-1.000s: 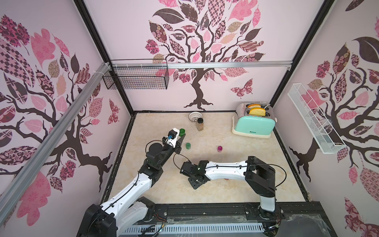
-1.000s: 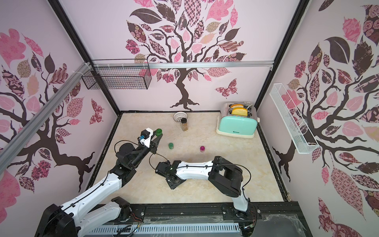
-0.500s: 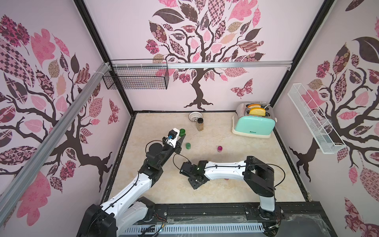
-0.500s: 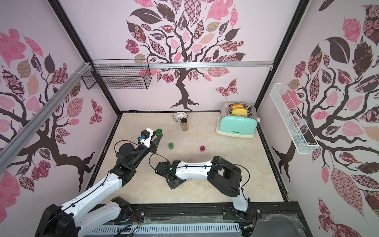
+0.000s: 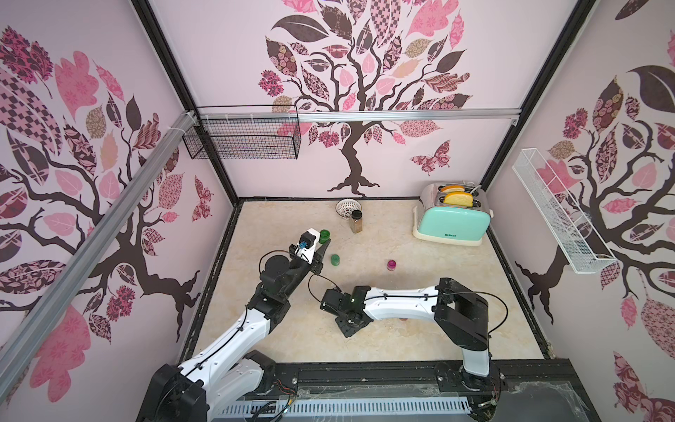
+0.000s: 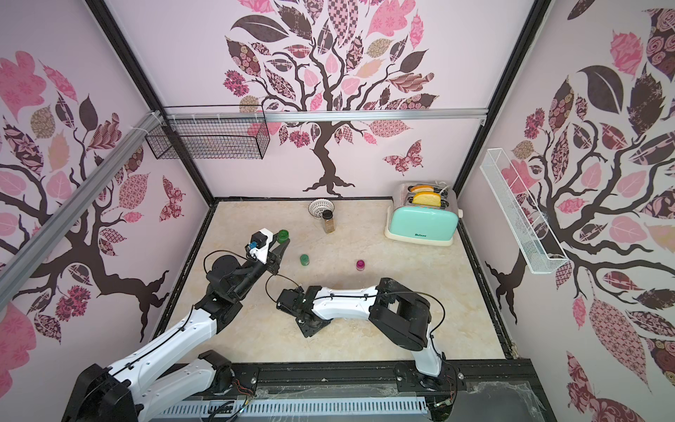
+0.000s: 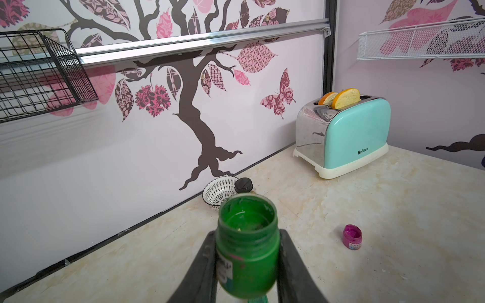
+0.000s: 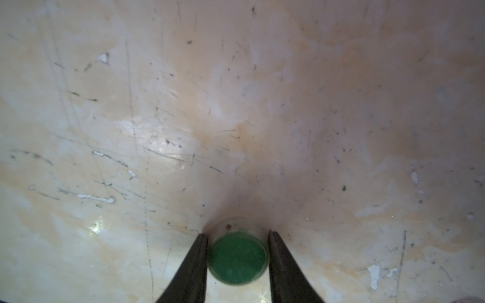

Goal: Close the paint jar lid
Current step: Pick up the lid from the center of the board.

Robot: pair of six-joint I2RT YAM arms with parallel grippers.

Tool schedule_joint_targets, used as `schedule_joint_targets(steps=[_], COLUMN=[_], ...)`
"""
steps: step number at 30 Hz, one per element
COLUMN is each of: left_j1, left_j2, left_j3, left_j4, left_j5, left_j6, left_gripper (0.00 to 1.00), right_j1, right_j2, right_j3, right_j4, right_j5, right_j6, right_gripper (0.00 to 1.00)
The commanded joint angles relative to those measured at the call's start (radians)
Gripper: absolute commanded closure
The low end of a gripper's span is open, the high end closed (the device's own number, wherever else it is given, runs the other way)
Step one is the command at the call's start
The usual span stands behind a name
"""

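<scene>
An open green paint jar [image 7: 246,251] with a white label hangs above the table, and my left gripper [image 7: 246,233] is shut on its sides. Both top views show the jar [image 5: 324,235] [image 6: 282,236] at the left gripper's [image 5: 323,242] tips, left of the table's middle. The jar's lid [image 8: 237,258], round and green with a clear rim, lies flat on the table. My right gripper [image 8: 237,233] points straight down and is shut on the lid, one finger on each side. In the top views the right wrist [image 5: 349,318] hides the lid.
A second small green jar [image 5: 335,259] and a pink jar [image 5: 391,265] stand on the table just beyond the arms. Further back are a brown spice jar [image 5: 356,221], a white slotted bowl [image 5: 347,207] and a mint toaster [image 5: 451,219] holding bread.
The right gripper's jaws have drawn in onto the lid. Both arms stay in about the same places, the left still holding the jar up.
</scene>
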Motion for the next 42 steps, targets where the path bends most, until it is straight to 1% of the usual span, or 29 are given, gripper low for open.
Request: schedule_joint_targets(steps=[1, 5, 9, 13, 17, 21, 23, 27, 30, 33, 36, 39, 42], left_j1=[0.003, 0.003, 0.002, 0.002, 0.002, 0.002, 0.002, 0.003, -0.005, -0.025, -0.057, -0.083, -0.096], left_j2=[-0.013, -0.013, -0.010, -0.007, -0.003, 0.006, 0.015, 0.037, 0.058, 0.076, 0.087, 0.088, 0.093], left_j3=[-0.007, -0.007, -0.005, -0.007, -0.008, -0.007, -0.003, 0.012, 0.031, 0.059, 0.083, 0.093, 0.102], left_j4=[0.011, 0.010, 0.011, 0.017, 0.029, 0.045, 0.050, 0.048, 0.028, -0.030, -0.099, -0.152, -0.178], left_j5=[0.009, 0.029, 0.064, 0.108, 0.161, 0.237, 0.293, 0.417, 0.506, 0.586, 0.625, 0.628, 0.635], left_j6=[0.008, 0.011, 0.014, 0.014, 0.013, 0.007, 0.001, -0.012, -0.021, -0.003, 0.031, 0.070, 0.084], left_gripper=[0.82, 0.82, 0.83, 0.83, 0.83, 0.83, 0.84, 0.85, 0.86, 0.86, 0.87, 0.87, 0.86], right_j1=[0.004, 0.003, -0.010, -0.050, -0.118, -0.200, -0.244, -0.284, -0.308, -0.329, -0.338, -0.339, -0.339], right_j2=[0.000, -0.016, -0.081, -0.199, -0.342, -0.469, -0.521, -0.575, -0.581, -0.568, -0.544, -0.511, -0.481], right_j3=[0.010, 0.007, -0.021, -0.073, -0.123, -0.114, -0.080, 0.010, 0.101, 0.199, 0.286, 0.355, 0.397], right_j4=[-0.009, -0.007, 0.001, -0.001, -0.014, -0.059, -0.087, -0.129, -0.173, -0.224, -0.263, -0.301, -0.325], right_j5=[-0.001, 0.004, 0.010, 0.015, -0.005, -0.026, -0.050, -0.065, -0.084, -0.108, -0.129, -0.167, -0.193], right_j6=[0.005, 0.002, -0.002, -0.012, -0.037, -0.085, -0.113, -0.175, -0.215, -0.253, -0.289, -0.311, -0.326], right_gripper=[0.67, 0.70, 0.72, 0.74, 0.74, 0.75, 0.75, 0.76, 0.76, 0.76, 0.76, 0.76, 0.76])
